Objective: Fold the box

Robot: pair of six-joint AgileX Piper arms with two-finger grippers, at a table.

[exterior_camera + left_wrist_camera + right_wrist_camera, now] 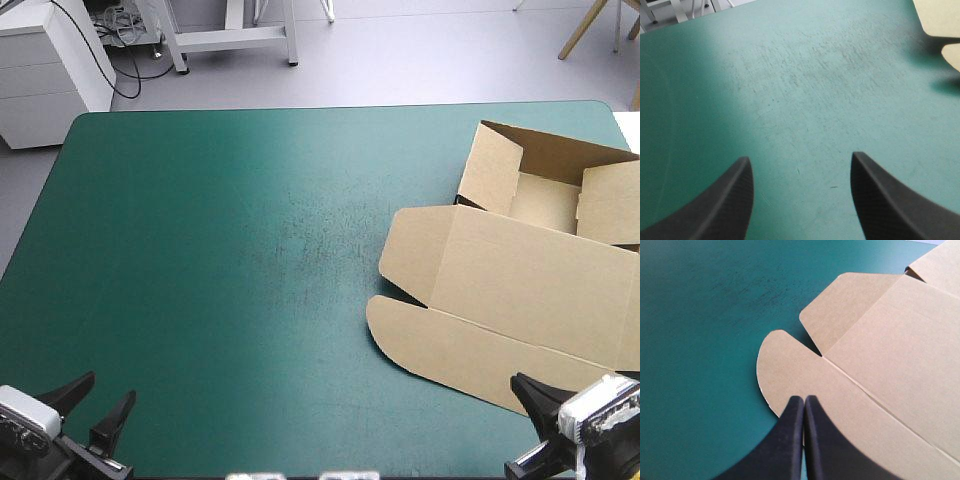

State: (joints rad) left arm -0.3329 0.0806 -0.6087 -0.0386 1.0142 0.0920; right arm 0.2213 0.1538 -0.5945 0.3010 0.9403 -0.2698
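The brown box lies on the counter, on the teal-green cover. It is an open tray with raised walls at the box's far end. Its lid is spread flat on the nearer side and ends in a long flap with a rounded corner. The right hand is at the box's near edge. Its black fingers are pressed together into one point just above that flap, and they grip nothing. The left hand hangs well apart from the box, off its left side. Its fingers are spread wide over bare cover and hold nothing.
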